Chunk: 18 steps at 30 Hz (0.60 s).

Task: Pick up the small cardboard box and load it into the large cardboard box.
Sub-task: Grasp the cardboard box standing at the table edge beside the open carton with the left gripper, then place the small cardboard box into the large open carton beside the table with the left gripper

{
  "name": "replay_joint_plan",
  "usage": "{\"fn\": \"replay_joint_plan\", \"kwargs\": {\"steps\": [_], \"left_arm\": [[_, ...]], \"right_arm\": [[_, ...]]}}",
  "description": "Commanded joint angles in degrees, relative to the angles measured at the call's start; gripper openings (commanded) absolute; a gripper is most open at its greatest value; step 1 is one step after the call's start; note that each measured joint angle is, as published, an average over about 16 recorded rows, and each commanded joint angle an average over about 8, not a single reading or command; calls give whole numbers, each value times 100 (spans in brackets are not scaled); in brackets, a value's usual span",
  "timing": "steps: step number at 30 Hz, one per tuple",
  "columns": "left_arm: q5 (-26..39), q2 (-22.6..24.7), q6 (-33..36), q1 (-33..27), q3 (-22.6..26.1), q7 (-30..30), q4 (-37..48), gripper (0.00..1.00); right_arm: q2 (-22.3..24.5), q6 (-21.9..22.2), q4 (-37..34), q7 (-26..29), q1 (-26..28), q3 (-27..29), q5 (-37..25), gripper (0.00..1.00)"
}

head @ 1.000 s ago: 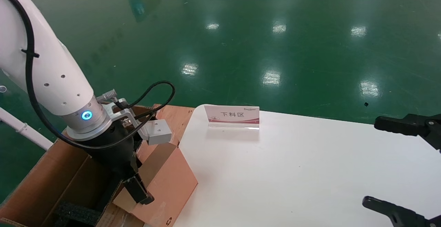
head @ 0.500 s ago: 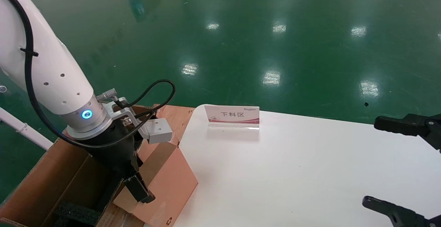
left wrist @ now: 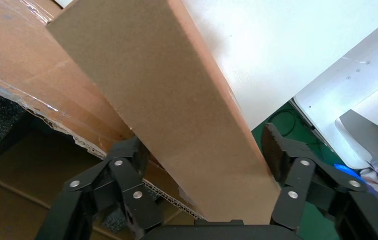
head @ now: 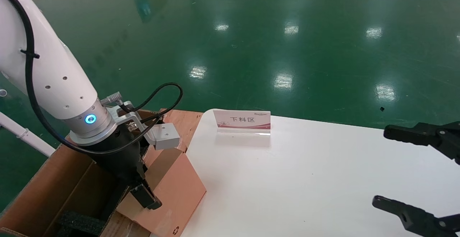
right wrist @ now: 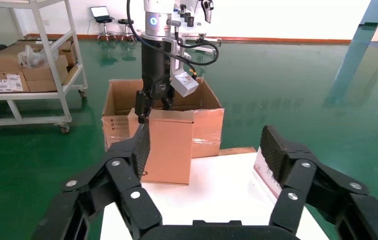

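While the left gripper closes on the small box upright at the big box's rim beside the bench, it could snag the flap and tip outward; right gripper idles spread.

The robot's left arm reaches steeply downward, its left hand still wide open but closing, while the right hand hovers level with fingers spread wide.

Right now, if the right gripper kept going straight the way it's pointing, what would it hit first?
Probably the small cardboard box between the left gripper's fingers at the table edge; the large cardboard box stands behind. Depth is unclear.
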Motion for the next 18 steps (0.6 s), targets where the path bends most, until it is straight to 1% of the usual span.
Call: {"fn": "replay_joint_plan", "kwargs": {"steps": [1, 12, 18], "left_arm": [[1, -1, 1, 1, -2, 1, 0, 0], [4, 2, 2, 5, -6, 10, 21, 0], [-45, 31, -29, -61, -44, 115, 134, 0]], "right_arm": [[0, 0, 0, 0, 0, 0, 0, 0], [0, 0, 0, 0, 0, 0, 0, 0], [0, 0, -2, -1, 1, -1, 0, 0]]}}
